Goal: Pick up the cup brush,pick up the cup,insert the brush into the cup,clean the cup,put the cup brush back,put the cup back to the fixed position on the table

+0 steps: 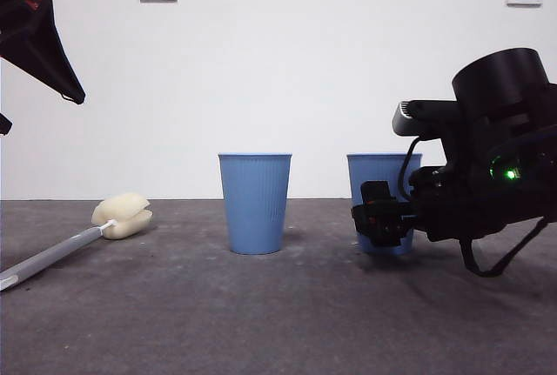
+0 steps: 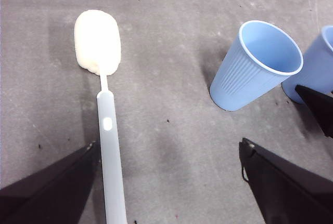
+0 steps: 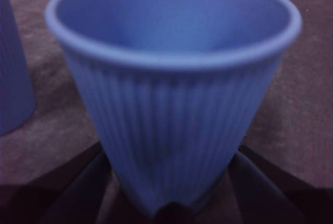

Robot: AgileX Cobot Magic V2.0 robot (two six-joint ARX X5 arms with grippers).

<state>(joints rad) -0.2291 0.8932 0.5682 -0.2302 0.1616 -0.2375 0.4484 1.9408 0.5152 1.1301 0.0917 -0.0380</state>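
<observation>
- Judged nearly done: brush and cup both picked up earlier, brush already put back
- Cup brush (image 2: 106,130) lay flat on the surface, cream sponge head pointing away from the left pincer, grey handle running back toward it
- Left pincer (image 2: 166,182) hung above the brush with jaws only a little open and nothing between them; handle sat just inside one jaw, not touched as far as could be seen
- In the front view, showed only as a dark tip at the upper corner, well above the surface
- Right pincer (image 3: 169,203) sat low at the base of the cup (image 3: 171,94), one jaw on each side of the lower wall, pressed in against it: closed on the cup as far as the wrist view showed
- Cup stood upright on the surface at the far side from the brush, partly hidden by the arm in the front view (image 1: 383,179)
- Second blue cup (image 1: 255,203) stood upright between brush and gripped cup, apart from both, nothing near it
- Left to do, by this reading: let go of the cup at its place, draw the arms back
</observation>
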